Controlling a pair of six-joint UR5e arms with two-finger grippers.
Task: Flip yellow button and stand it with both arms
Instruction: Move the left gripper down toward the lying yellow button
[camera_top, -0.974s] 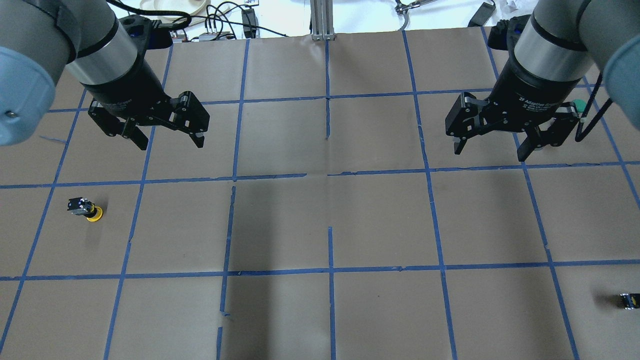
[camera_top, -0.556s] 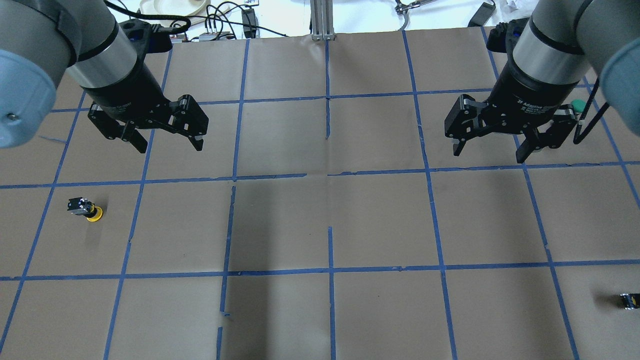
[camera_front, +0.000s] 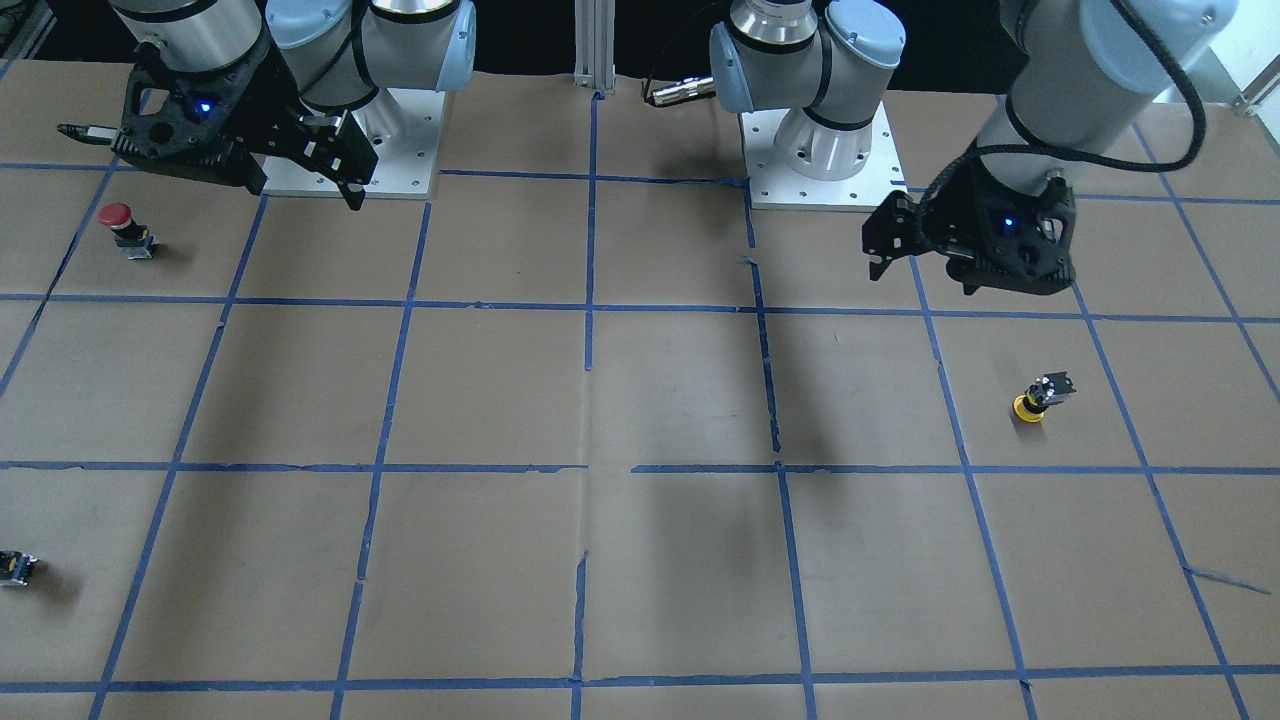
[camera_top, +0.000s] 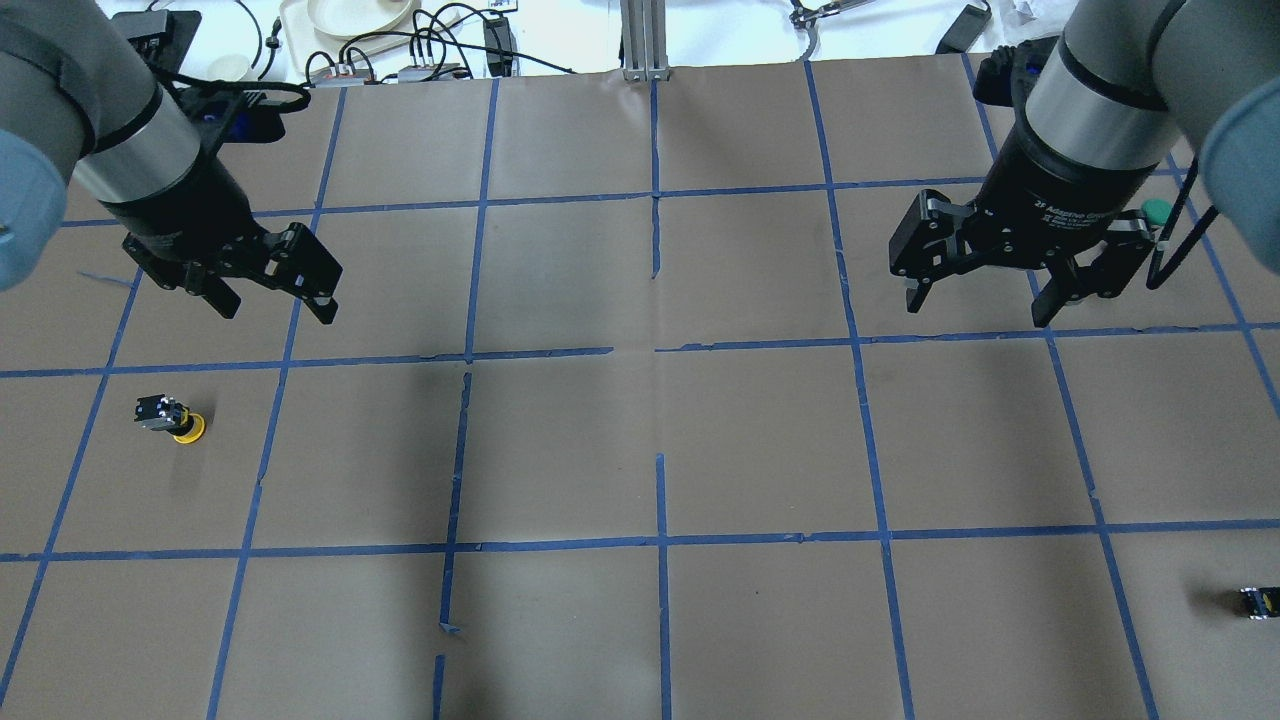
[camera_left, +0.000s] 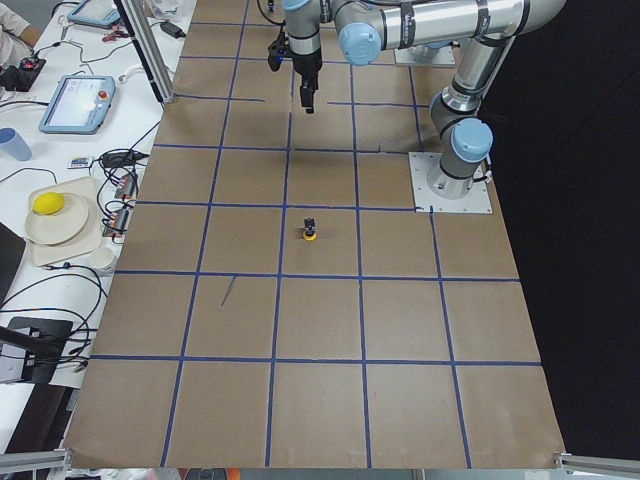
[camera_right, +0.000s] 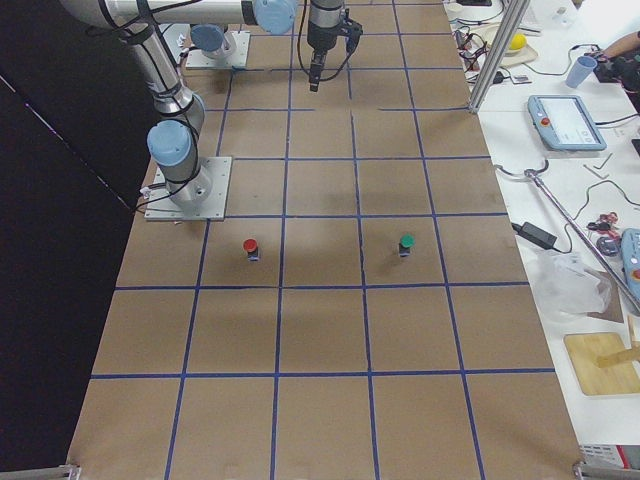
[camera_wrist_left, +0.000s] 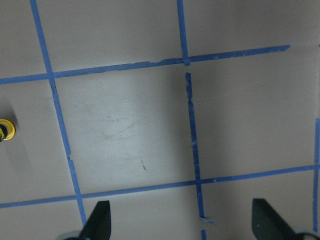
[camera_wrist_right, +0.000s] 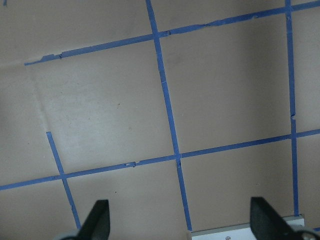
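Observation:
The yellow button (camera_top: 172, 417) rests on the brown paper at the table's left. Its yellow cap is down on the table and its black block base points up and tilts away. It also shows in the front view (camera_front: 1040, 396), the exterior left view (camera_left: 311, 230) and at the left edge of the left wrist view (camera_wrist_left: 5, 130). My left gripper (camera_top: 277, 305) is open and empty. It hangs above the table, about as far out as the button and to its right. My right gripper (camera_top: 978, 305) is open and empty, high over the right half.
A red-capped button (camera_front: 118, 225) stands near the right arm's base. A green-capped button (camera_top: 1157, 210) stands just behind my right gripper. The red-capped button's black base shows at the right edge, its cap out of view. Cables and a plate lie beyond the table's far edge.
My left arm has swung left and slightly nearer the button, with the gripper still open. The right arm and the button have not moved.

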